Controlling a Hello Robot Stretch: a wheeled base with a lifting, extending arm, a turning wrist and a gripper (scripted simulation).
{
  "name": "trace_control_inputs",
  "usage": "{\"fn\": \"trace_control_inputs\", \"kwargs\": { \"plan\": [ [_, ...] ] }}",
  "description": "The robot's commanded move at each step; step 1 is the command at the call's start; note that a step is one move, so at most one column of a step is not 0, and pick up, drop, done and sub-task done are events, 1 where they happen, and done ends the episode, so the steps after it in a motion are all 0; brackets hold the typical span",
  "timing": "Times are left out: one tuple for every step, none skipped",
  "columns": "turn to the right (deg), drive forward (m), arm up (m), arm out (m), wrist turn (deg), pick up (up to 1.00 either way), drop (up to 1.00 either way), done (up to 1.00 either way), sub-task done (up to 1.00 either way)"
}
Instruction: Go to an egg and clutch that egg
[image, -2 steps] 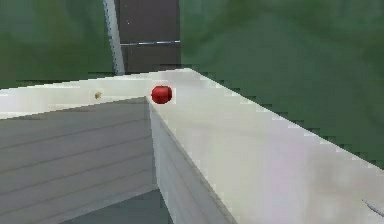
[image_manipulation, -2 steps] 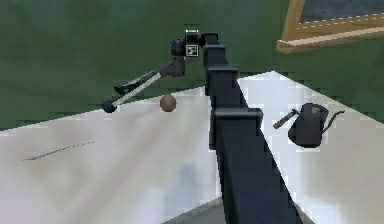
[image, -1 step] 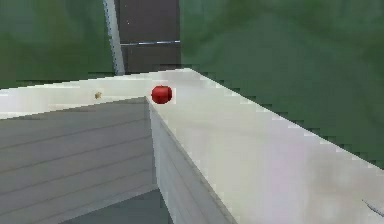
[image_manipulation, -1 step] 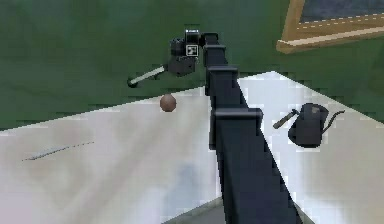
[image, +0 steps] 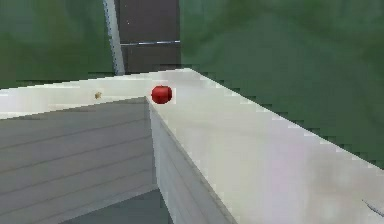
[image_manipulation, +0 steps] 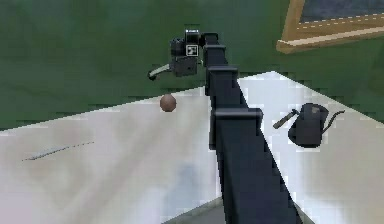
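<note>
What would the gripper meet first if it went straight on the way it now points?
Probably nothing nearby: the gripper points toward the arm side view's left, above the white countertop, with green wall behind. The reddish round thing sits lower in the picture, seemingly off that line, though depth is unclear.

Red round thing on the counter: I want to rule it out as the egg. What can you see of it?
The red round thing is small, smooth and glossy, deep red with a darker underside, and looks whole. It rests on the white countertop near the far corner, close to the inner edge. Nothing else touches it.
</note>
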Motion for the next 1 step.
{"fn": "trace_control_inputs", "kwargs": {
  "plan": [
    [0.0,0.00,-0.12,0.00,0.0,0.00,0.00,0.00,0.00]
  ]
}}
